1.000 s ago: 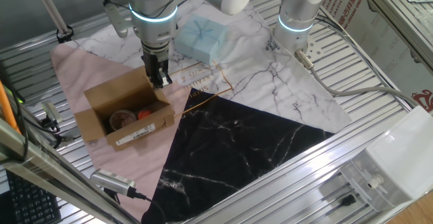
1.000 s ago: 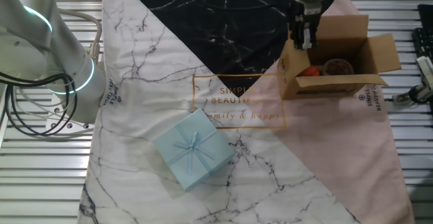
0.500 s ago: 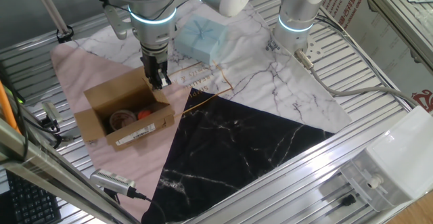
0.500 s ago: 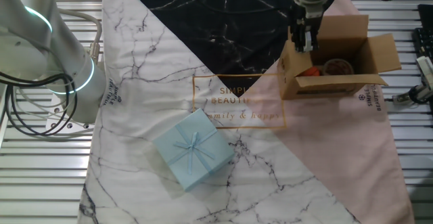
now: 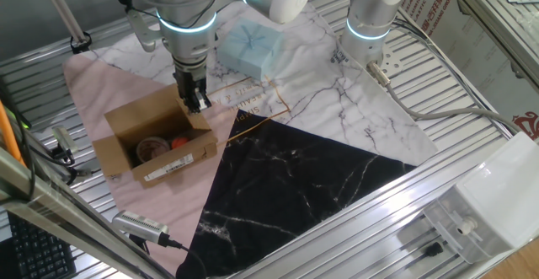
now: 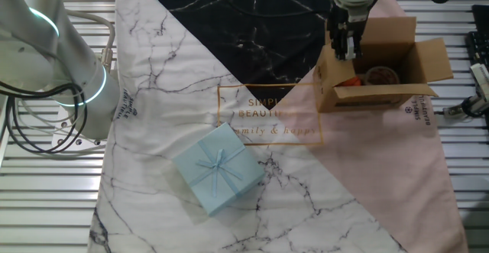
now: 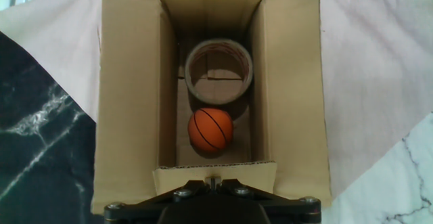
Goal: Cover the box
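Marbled cloth [image 5: 337, 102]; open box [image 7: 210, 88] with ball [image 7: 210, 129], tape roll [image 7: 218, 70]

The box [image 6: 378, 73] is sitting open on the pink part of the cloth [image 6: 397, 184], its flaps spreading outward, with an orange ball [image 6: 350, 80] and a roll of tape [image 6: 381, 76] lying inside. The gripper [image 6: 343, 50] is hanging at the box's left end, fingers pointing down over the short flap there; whether they are touching it is unclear. A pale blue gift package [image 6: 218, 168] is resting well apart on the white marble part.
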### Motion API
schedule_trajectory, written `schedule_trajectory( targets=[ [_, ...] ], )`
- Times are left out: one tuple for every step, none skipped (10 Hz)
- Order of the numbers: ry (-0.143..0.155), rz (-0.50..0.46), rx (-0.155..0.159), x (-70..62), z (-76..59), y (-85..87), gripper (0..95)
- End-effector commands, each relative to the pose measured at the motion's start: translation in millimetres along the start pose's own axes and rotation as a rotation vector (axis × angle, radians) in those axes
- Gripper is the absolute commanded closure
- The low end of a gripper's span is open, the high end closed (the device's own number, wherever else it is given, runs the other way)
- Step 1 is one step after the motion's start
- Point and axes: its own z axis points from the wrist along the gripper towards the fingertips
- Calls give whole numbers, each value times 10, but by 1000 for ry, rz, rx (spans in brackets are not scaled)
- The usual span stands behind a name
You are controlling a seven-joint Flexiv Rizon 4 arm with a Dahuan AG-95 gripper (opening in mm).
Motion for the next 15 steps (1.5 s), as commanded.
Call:
schedule_trajectory(
  targets=[
    [0,-2,0,-12,22,-5,950],
    [0,-2,0,-21,39,-8,950],
    [1,-4,0,-29,57,-11,950],
    [4,-4,0,-33,72,-15,950],
    [5,-4,0,-38,86,-18,950],
    [5,-5,1,-40,95,-20,950],
    [7,-6,2,-44,107,-23,950],
    [7,-7,1,-49,129,-28,950],
    [9,-9,2,-52,149,-32,950],
    [9,-9,1,-55,165,-36,950],
    [9,-9,1,-57,176,-38,950],
    [10,-10,0,-59,190,-41,950],
    [12,-10,0,-61,202,-44,950],
    [12,-10,0,-64,221,-48,950],
    [13,-10,0,-66,238,-51,950]
  ],
)
